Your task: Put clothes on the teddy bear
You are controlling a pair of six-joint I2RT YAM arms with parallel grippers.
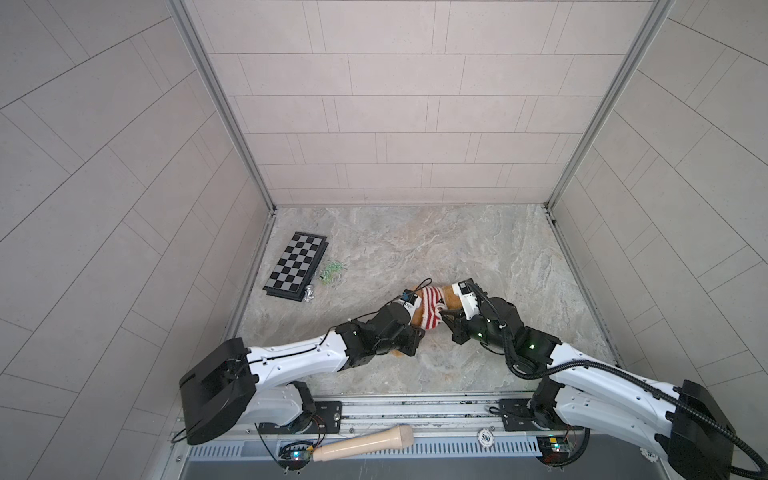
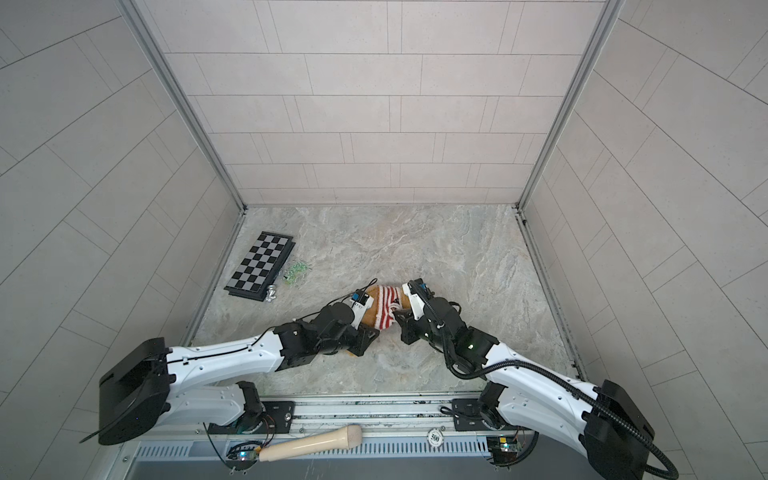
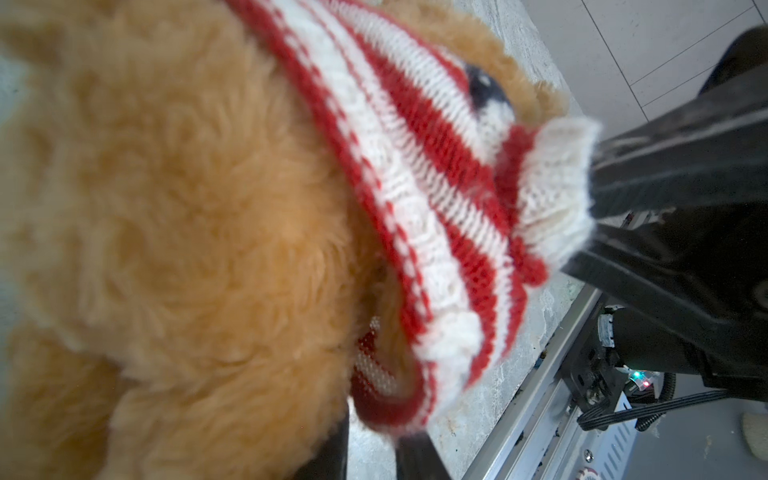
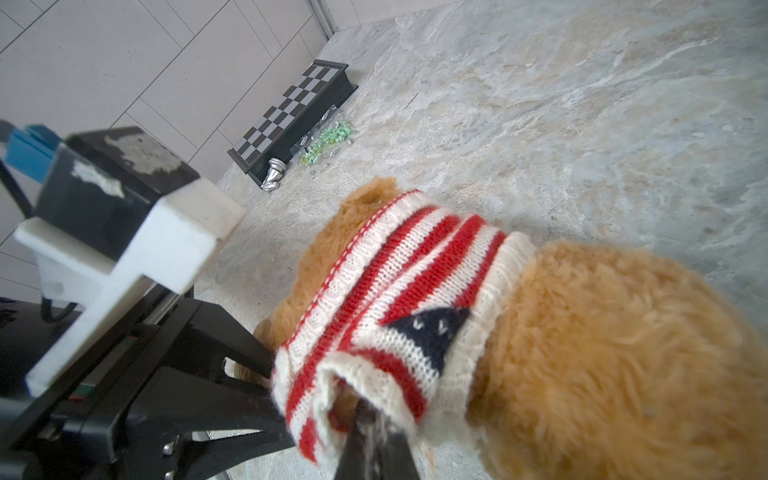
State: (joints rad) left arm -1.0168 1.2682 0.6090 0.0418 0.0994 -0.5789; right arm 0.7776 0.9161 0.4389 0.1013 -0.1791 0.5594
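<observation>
The golden-brown teddy bear (image 1: 451, 297) (image 3: 174, 216) (image 4: 602, 353) lies mid-table between both arms. A red-and-white striped sweater (image 1: 430, 308) (image 2: 386, 305) (image 4: 399, 282) with a navy patch is wrapped around its middle. My right gripper (image 4: 376, 444) (image 1: 444, 315) is shut on the white sleeve cuff (image 3: 552, 187), and knit shows between its fingers. My left gripper (image 3: 376, 451) (image 1: 422, 330) is at the sweater's lower hem. Its jaws are slightly apart with bare table between them. Fur presses on one finger, the hem hangs over the other, and the tips are hidden.
A folded chessboard (image 1: 297, 266) lies at the back left with a silver chess piece (image 1: 308, 294) and green bits (image 1: 330, 274) beside it. A wooden handle (image 1: 365, 442) and a poker chip (image 1: 485, 436) rest on the front rail. Tiled walls enclose three sides.
</observation>
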